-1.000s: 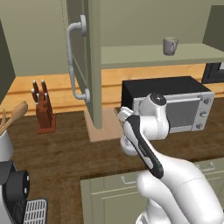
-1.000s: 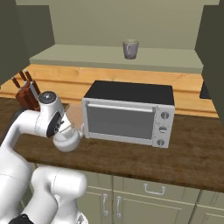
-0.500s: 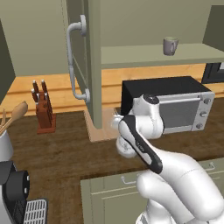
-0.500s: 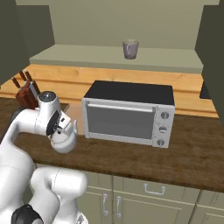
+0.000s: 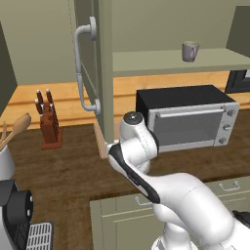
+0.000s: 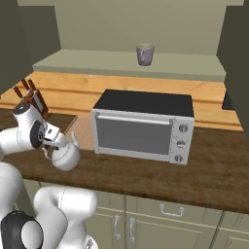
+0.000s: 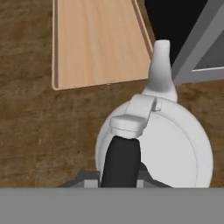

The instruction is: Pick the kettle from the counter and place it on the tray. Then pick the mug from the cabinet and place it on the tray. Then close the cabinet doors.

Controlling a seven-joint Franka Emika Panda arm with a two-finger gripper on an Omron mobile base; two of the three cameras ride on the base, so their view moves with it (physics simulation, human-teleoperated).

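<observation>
We see the white kettle [image 6: 66,154] hanging above the dark worktop [image 6: 204,177], its dark handle [image 7: 120,161] clamped in our claw [image 6: 54,141]; the tan tray [image 7: 98,41] lies just beyond its spout, beside the toaster oven [image 6: 141,127]; the grey mug [image 6: 144,54] stands on the cabinet [image 5: 171,61] shelf.

I counted one kettle [image 6: 65,155], one tray [image 7: 98,41], one mug [image 6: 144,54], one toaster oven [image 6: 143,126], one knife block [image 5: 48,128] and one wooden spoon [image 5: 15,130].
</observation>
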